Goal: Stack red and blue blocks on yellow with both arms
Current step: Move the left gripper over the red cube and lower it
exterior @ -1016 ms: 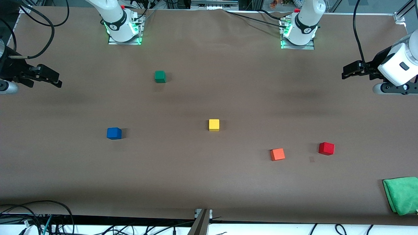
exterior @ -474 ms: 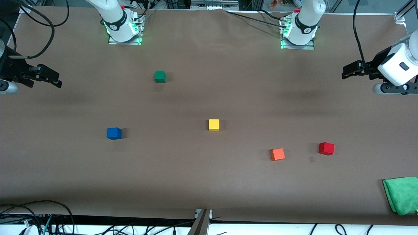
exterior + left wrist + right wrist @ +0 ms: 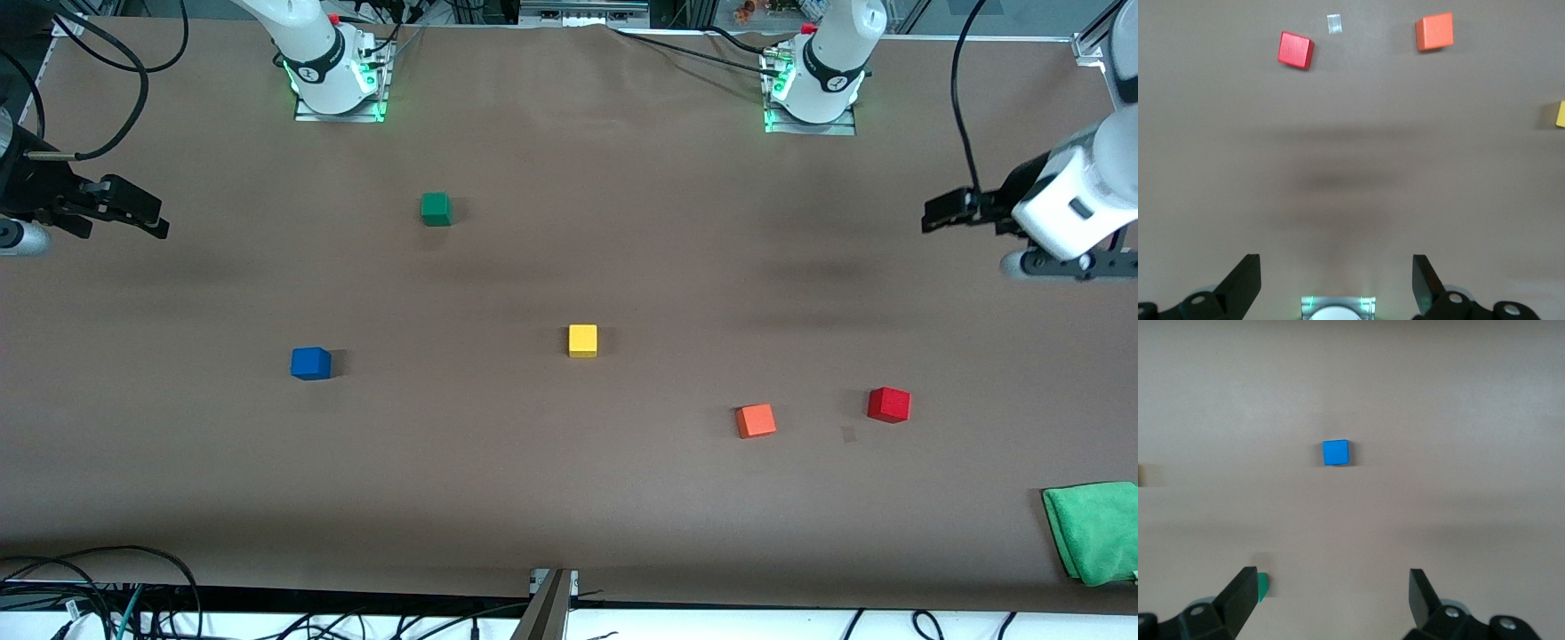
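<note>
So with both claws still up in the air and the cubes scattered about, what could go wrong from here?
Three possible slips. The orange cube sits beside the red cube, so the open left gripper might grab the wrong one. Both arms must meet at the yellow cube, so they could bump if the right gripper, open too, brings the blue cube at the same time. A cube set down off-centre could topple the stack.
</note>
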Controlling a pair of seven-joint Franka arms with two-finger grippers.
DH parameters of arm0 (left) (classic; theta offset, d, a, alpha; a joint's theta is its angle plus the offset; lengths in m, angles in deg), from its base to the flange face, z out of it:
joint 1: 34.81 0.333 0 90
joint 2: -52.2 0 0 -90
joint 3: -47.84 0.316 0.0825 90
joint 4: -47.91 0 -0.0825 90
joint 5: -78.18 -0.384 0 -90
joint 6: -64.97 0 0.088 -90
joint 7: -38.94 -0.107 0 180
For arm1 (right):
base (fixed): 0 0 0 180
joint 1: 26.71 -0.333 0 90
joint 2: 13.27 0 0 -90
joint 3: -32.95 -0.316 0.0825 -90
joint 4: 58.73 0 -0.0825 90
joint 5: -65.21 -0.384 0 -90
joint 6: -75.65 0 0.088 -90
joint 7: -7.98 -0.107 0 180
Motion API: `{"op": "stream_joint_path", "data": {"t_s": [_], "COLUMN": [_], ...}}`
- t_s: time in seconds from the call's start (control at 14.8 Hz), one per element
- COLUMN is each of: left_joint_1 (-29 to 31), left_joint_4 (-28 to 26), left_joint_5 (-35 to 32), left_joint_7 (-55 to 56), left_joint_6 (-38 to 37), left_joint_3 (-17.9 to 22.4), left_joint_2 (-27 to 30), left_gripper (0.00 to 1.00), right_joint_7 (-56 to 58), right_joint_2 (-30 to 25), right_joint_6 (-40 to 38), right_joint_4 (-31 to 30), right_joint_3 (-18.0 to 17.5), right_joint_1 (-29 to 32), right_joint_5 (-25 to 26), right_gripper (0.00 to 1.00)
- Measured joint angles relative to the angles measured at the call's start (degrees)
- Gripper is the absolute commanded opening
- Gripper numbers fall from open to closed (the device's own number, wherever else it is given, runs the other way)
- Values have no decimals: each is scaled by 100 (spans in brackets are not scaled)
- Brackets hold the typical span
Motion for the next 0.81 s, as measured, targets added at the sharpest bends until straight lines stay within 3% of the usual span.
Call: {"op": "stream_joint_path", "data": {"t_s": [0.34, 0.81], "left_joint_1": [96, 102], "left_joint_4": [-302, -1122], "left_joint_5": [-50, -235], "left_joint_7": [-403, -599], "left_joint_6": [755, 2362], "left_joint_3": [59, 162], "left_joint_2": [-350, -640], "left_gripper": [100, 100], "right_joint_7": [0, 0], "right_joint_2": [0, 0], "right_joint_6": [1, 1], "right_joint_4": [0, 0], "right_joint_3": [0, -1], "right_joint_1": [0, -1], "right_joint_5": [0, 0], "right_gripper": [100, 100]}}
